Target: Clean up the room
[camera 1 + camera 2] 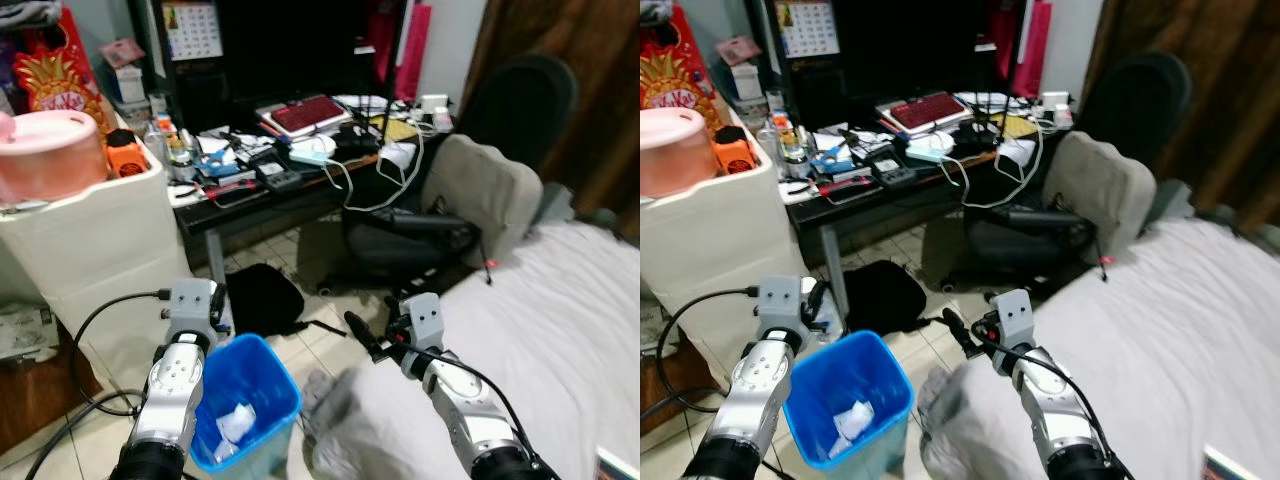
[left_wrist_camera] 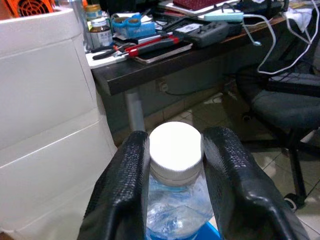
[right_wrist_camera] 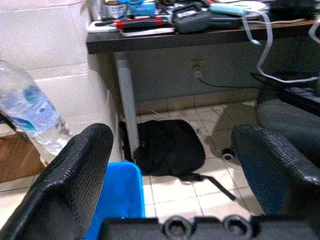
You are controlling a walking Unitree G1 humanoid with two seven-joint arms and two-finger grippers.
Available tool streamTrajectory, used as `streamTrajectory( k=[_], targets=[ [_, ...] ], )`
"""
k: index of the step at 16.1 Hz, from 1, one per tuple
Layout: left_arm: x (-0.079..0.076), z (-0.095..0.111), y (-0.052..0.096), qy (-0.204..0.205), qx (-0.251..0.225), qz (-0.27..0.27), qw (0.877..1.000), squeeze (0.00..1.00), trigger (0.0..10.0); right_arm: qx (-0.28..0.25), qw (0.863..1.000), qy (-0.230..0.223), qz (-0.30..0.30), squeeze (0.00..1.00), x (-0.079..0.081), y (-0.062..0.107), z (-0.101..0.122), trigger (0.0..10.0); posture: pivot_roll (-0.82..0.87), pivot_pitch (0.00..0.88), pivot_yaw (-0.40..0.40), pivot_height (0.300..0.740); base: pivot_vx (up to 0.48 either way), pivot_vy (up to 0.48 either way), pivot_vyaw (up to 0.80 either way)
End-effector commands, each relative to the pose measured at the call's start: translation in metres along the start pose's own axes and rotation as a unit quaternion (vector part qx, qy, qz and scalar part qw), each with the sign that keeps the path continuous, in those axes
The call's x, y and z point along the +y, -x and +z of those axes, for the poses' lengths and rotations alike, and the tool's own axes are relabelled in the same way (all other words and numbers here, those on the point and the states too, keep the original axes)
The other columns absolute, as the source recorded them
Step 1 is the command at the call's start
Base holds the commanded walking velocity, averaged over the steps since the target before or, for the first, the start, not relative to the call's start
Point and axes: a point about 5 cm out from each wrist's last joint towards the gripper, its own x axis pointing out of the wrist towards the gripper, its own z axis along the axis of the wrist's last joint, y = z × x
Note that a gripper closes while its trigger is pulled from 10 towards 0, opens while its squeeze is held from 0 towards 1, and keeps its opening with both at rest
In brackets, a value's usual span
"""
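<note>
A clear plastic water bottle (image 2: pixel 175 200) with a white ribbed cap (image 2: pixel 176 145) and a pale blue label sits clamped at the neck between the two black fingers (image 2: pixel 125 190) of the left gripper (image 2: pixel 175 165). It is held just above the blue bin (image 1: pixel 262 385) on the tiled floor at near left; the label is too blurred to read. White crumpled paper (image 1: pixel 236 422) lies in the bottom of the bin.

The right gripper (image 3: pixel 172 165) hangs with its fingers spread wide and nothing between them, over the near edge of the bed (image 1: pixel 560 330) with its grey sheet.

Just left of the bin stands a white cabinet (image 1: pixel 95 250) with a pink tub (image 1: pixel 50 152) on top. Beyond the bin a black bag (image 1: pixel 262 298) lies on the floor under a dark surface (image 1: pixel 250 205) crowded with a red keyboard (image 1: pixel 310 113), white cables (image 1: pixel 385 180), jars and tools. A black office chair (image 1: pixel 470 200) stands to the right, between the surface and the bed. A wall calendar (image 1: pixel 192 30) hangs at the far side, its print unreadable.
</note>
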Motion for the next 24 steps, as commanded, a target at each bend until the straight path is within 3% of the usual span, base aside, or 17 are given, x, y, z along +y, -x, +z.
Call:
streamTrajectory(
  k=[1, 2, 5, 6, 7, 10, 12, 14, 15, 17, 19, 24],
  targets=[
    [0.008, -0.002, 0.000, -0.011, 0.005, 0.005, 1.000, 0.00, 10.0, -0.007, 1.000, 0.006, 0.008, 0.00, 0.005, -0.004, 0.005, 10.0, 0.09, 0.036, -0.042, 0.740, 0.240, 0.000, 0.00],
    [0.005, -0.009, -0.007, -0.018, 0.030, 0.004, 0.999, 1.00, 10.0, -0.006, 1.000, 0.006, 0.009, 0.00, 0.005, -0.004, 0.004, 10.0, 0.08, 0.035, -0.044, 0.740, 0.000, 0.000, 0.00],
    [0.006, -0.006, -0.017, -0.011, 0.044, 0.005, 0.999, 1.00, 10.0, -0.006, 1.000, 0.009, 0.009, 0.00, 0.005, -0.004, 0.004, 10.0, 0.07, 0.033, -0.040, 0.740, 0.000, 0.000, 0.00],
    [0.006, -0.005, -0.019, -0.010, 0.044, 0.004, 0.999, 0.85, 10.0, -0.006, 1.000, 0.009, 0.007, 0.00, 0.004, -0.003, 0.005, 10.0, 0.06, 0.032, -0.037, 0.740, 0.000, 0.000, 0.00],
    [0.007, -0.003, -0.020, -0.008, 0.041, 0.008, 0.999, 0.00, 10.0, -0.007, 1.000, 0.010, 0.006, 0.00, 0.004, -0.002, 0.004, 10.0, 0.06, 0.032, -0.034, 0.740, 0.000, 0.000, 0.00],
    [0.003, 0.005, -0.016, 0.009, -0.004, -0.006, 1.000, 0.00, 10.0, -0.022, 1.000, 0.013, -0.005, 0.00, 0.001, 0.001, 0.010, 10.0, 0.06, 0.034, -0.027, 0.740, 0.000, 0.000, 0.00],
    [-0.020, 0.021, 0.014, 0.007, -0.089, -0.073, 0.993, 0.00, 10.0, -0.047, 0.998, 0.021, -0.024, 0.00, -0.004, 0.008, 0.020, 10.0, 0.07, 0.028, -0.031, 0.740, 0.000, 0.000, 0.00],
    [-0.044, 0.035, 0.049, 0.029, -0.128, -0.131, 0.983, 0.00, 10.0, -0.059, 0.997, 0.024, -0.048, 0.00, -0.013, 0.018, 0.023, 10.0, 0.07, 0.011, -0.038, 0.740, 0.000, 0.000, -0.74],
    [-0.048, 0.036, 0.056, 0.034, -0.131, -0.142, 0.980, 0.00, 10.0, -0.060, 0.996, 0.022, -0.054, 0.00, -0.015, 0.020, 0.023, 10.0, 0.07, 0.009, -0.038, 0.740, 0.000, 0.000, -0.74],
    [-0.051, 0.027, 0.059, 0.031, -0.113, -0.134, 0.984, 0.00, 10.0, -0.061, 0.994, 0.011, -0.087, 0.00, -0.022, 0.018, 0.022, 10.0, 0.07, 0.000, -0.032, 0.740, 0.000, 0.000, -0.74],
    [-0.047, 0.022, 0.047, 0.037, -0.086, -0.108, 0.990, 0.00, 10.0, -0.063, 0.995, 0.018, -0.082, 0.00, -0.022, 0.014, 0.027, 10.0, 0.05, 0.000, -0.028, 0.740, 0.000, -0.240, -0.74],
    [-0.046, 0.022, 0.033, 0.035, -0.064, -0.116, 0.991, 0.00, 10.0, -0.054, 0.994, 0.014, -0.091, 0.00, -0.026, 0.017, 0.022, 10.0, 0.01, 0.000, -0.006, 0.740, 0.000, -0.174, -0.74]
  ],
)
